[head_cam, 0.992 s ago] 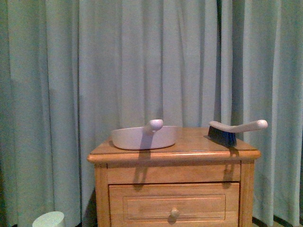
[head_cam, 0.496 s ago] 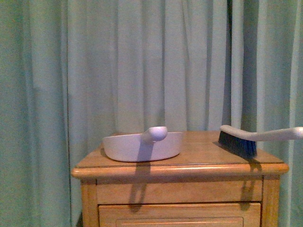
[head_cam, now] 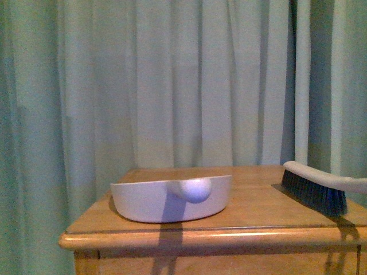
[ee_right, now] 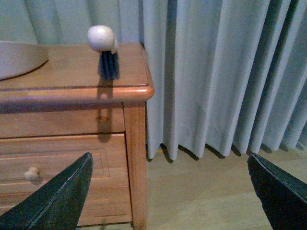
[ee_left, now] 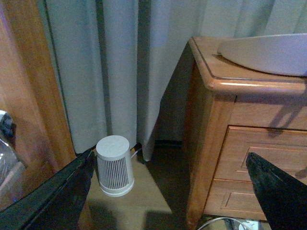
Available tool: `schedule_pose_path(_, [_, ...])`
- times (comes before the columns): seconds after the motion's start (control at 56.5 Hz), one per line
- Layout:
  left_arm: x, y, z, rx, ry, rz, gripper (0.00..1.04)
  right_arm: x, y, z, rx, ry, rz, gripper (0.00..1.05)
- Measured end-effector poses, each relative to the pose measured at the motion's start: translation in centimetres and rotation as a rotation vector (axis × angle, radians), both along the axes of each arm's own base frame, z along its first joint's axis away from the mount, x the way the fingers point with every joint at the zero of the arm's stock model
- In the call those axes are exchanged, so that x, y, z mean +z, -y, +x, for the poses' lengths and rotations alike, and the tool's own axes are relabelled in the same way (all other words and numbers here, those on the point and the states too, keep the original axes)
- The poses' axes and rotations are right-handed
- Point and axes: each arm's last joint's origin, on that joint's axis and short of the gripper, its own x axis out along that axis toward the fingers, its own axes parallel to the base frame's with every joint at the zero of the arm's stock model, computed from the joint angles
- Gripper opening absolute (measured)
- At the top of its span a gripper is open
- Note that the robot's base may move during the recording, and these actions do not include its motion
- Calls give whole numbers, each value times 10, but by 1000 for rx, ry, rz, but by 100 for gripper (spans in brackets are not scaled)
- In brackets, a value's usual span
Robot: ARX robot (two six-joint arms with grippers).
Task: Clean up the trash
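Observation:
No trash shows in any view. A pale pinkish-grey dustpan (head_cam: 172,197) sits on top of a wooden nightstand (head_cam: 252,192), its handle pointing toward me. It also appears in the left wrist view as the dustpan (ee_left: 268,52). A hand brush (head_cam: 315,192) with dark bristles lies at the nightstand's right side, and the right wrist view shows the brush (ee_right: 108,52) end-on. My left gripper (ee_left: 169,160) hangs open, low beside the nightstand's left front corner. My right gripper (ee_right: 169,160) is open, low by the right front corner. Neither holds anything.
A small white ribbed cylinder (ee_left: 114,165) stands on the floor left of the nightstand, against the pale green curtain (head_cam: 172,80). A drawer with a round knob (ee_right: 32,173) faces me. Wooden furniture (ee_left: 29,96) rises at the far left. Bare floor (ee_right: 201,191) lies right of the nightstand.
The front view has closed in on the nightstand: dustpan and brush appear larger and lower, the drawer has dropped out of frame. Dustpan and brush have not moved on the top.

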Motion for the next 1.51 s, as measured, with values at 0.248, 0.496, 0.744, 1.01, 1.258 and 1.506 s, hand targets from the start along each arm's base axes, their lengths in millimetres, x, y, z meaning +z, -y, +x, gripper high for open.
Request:
schedule_pose_path(0.248, [0, 0, 0, 0, 0, 0, 97, 0, 0, 0, 0, 0, 0, 97])
schedule_pose_path(0.496, [-1, -2, 2, 108, -153, -95, 97, 0, 0, 0, -1, 0, 0, 97])
schedule_pose_path(0.744, [75, 22, 44, -32, -262, -30, 97, 0, 0, 0, 0, 0, 0, 97])
schedule_pose_path(1.01, [163, 110, 133, -192, -441, 133, 97, 0, 0, 0, 0, 0, 0, 97])
schedule_pose_path(1.258, [148, 187, 182, -162, -598, 124, 97, 0, 0, 0, 0, 0, 0, 97])
schedule_pose_path(1.506, [119, 232, 201, -150, -669, 162, 97, 0, 0, 0, 0, 0, 0, 97])
